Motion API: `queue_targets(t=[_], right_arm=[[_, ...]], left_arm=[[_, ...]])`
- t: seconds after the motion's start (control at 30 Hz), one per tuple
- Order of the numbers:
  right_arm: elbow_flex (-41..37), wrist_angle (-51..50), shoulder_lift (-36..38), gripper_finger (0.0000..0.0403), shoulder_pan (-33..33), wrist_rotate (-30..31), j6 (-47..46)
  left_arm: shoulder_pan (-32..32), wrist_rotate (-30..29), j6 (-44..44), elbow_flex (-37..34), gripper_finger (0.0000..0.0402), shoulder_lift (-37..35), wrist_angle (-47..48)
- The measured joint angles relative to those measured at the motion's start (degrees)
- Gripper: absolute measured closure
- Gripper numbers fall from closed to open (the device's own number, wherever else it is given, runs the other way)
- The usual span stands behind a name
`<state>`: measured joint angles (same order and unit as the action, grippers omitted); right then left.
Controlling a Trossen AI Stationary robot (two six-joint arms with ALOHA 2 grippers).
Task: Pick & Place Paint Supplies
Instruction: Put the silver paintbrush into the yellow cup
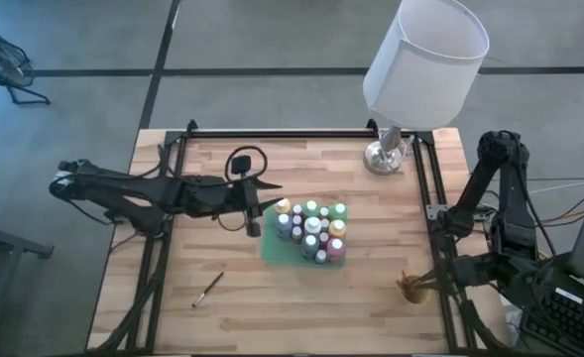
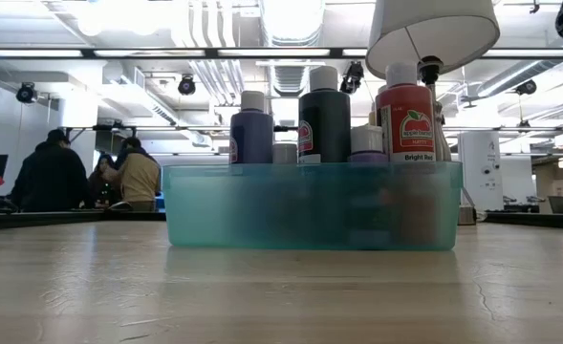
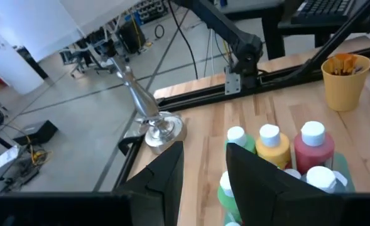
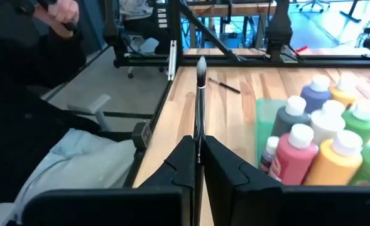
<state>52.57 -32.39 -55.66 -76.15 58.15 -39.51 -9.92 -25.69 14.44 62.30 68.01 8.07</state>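
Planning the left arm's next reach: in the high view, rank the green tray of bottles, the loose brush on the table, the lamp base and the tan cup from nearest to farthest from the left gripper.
1. Green tray of bottles, right beside the left gripper, mid-table.
2. Loose brush, on the left arm's side, near the front.
3. Lamp base, back right.
4. Tan cup, at the right edge.

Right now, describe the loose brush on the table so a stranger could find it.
Find the green tray of paint bottles mid-table, seen from above. Lower-left of it, the loose brush lies flat on bare wood: thin, dark and alone, while the bottles stand upright together.
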Motion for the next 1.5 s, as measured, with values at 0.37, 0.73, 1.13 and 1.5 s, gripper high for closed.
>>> queue_targets(t=[0.37,0.73,1.13,1.5], right_arm=[[-7.5,-0.4,0.2,0.0391,-6.6,8.0,-11.4],[-12.0,-0.4,-1.0,0.0391,-8.0,9.5,-17.0],[-18.0,-0.3,-1.0,0.0391,-9.3,9.2,-25.2],[-21.3,0.2,-1.0,0.0391,-12.1,8.9,-29.6]], left_arm=[[-0.1,-1.5,1.0,-0.9,0.0276,-1.8,0.0],[-0.1,-1.4,0.1,-0.9,0.0276,-1.8,0.6],[-0.1,-1.4,-1.4,-0.9,0.0276,-1.8,1.6],[-0.1,-1.4,-1.5,-0.9,0.0276,-1.8,2.5]])
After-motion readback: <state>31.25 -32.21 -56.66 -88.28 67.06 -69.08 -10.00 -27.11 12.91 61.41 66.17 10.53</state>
